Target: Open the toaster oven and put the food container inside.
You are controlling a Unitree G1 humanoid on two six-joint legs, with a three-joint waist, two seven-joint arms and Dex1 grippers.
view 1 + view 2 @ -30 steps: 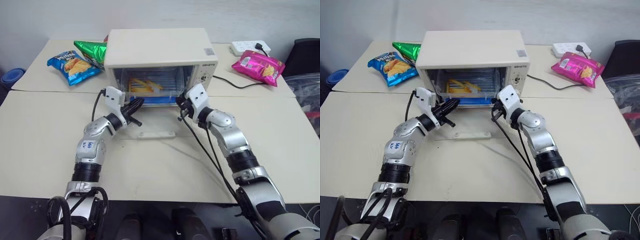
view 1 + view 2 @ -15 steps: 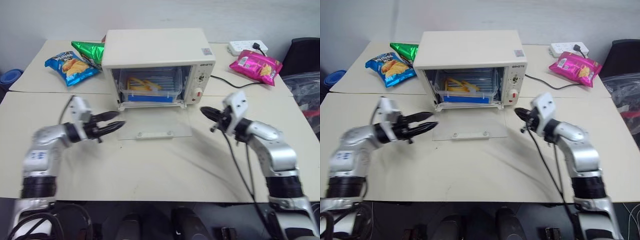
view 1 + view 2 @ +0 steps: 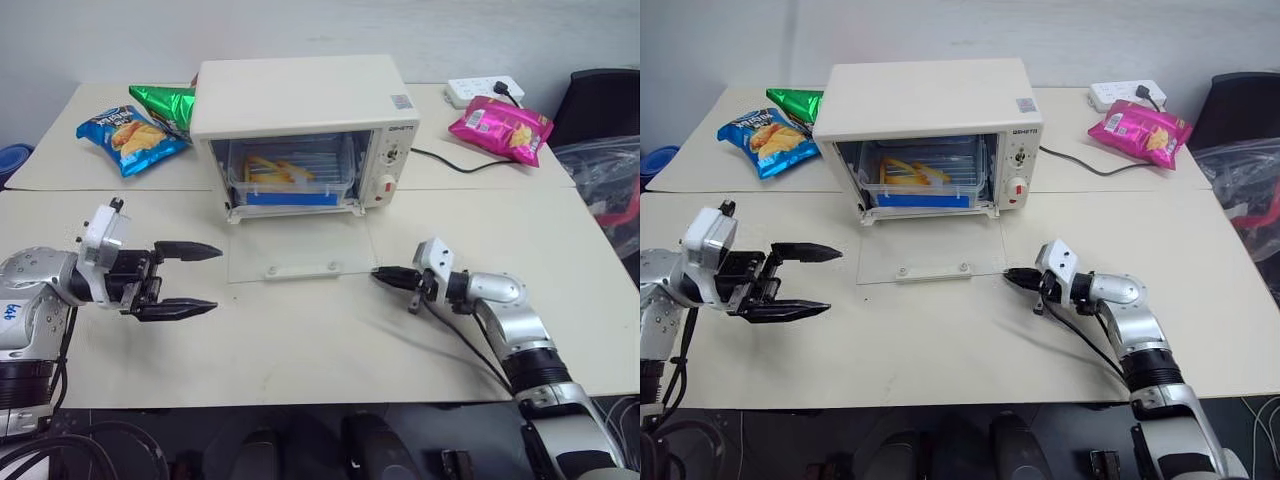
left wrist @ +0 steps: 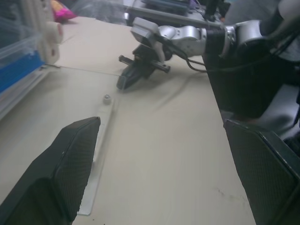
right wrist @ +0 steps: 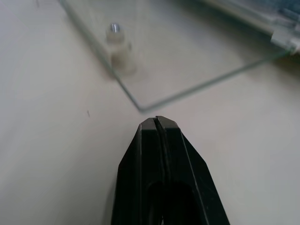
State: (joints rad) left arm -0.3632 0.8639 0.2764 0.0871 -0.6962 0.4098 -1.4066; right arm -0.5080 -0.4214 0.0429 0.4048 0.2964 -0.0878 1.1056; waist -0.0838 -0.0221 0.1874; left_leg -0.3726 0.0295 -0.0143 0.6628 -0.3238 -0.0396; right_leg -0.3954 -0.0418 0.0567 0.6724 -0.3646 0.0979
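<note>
The cream toaster oven [image 3: 300, 95] stands at the table's middle back, its glass door [image 3: 300, 250] folded down flat on the table. Inside on the rack sits the food container [image 3: 290, 180], clear with a blue edge and yellow fries. My left gripper [image 3: 217, 278] hovers left of the door, wide open, empty and pointing right. My right gripper [image 3: 378, 272] is shut on nothing, low over the table, its tip just off the door's front right corner [image 5: 140, 105]. In the left wrist view, the right gripper [image 4: 124, 82] lies beyond the door handle [image 4: 101, 140].
A blue chip bag [image 3: 125, 135] and a green bag [image 3: 165, 100] lie left of the oven. A pink snack bag [image 3: 500, 120] and a white power strip [image 3: 480, 88] are at the back right. The oven's black cable [image 3: 450, 165] runs across the table there.
Both arms have drawn back from the oven mouth, leaving the container inside. The left gripper went from shut to wide open. The right gripper sank to the table beside the door, still shut.
</note>
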